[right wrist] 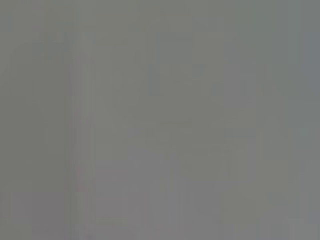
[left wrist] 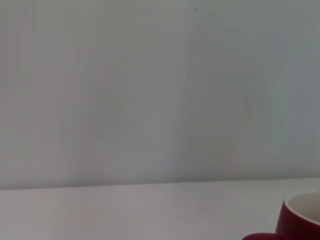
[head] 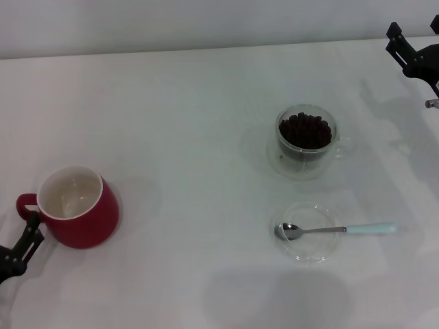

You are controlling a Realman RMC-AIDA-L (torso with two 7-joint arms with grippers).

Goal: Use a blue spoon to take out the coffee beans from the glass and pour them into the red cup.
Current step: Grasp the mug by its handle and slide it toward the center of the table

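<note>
Red cup: I see the red cup (head: 77, 208) on the worktop (head: 171, 123) at my near left, upright, white inside bare, loop handle pointing left. The left wrist view catches only its rim and handle (left wrist: 300, 220) in a corner.
Glass: the glass (head: 304, 140) stands right of centre, farther back, well apart from the cup, its small handle to the right.
Coffee beans: the coffee beans (head: 305, 130) fill the glass close to the rim.
Blue spoon: the blue spoon (head: 334, 229) lies nearer me than the glass, metal bowl on a flat clear saucer (head: 309, 233), pale handle running right past its edge onto the worktop.
Left gripper: the left gripper (head: 20, 250) sits at the near left edge, just beside the cup's handle; its fingers stand open.
Right gripper: the right gripper (head: 415, 55) hangs at the far right edge, well away from everything; fingers open.
Right wrist view: plain grey, nothing to make out.
</note>
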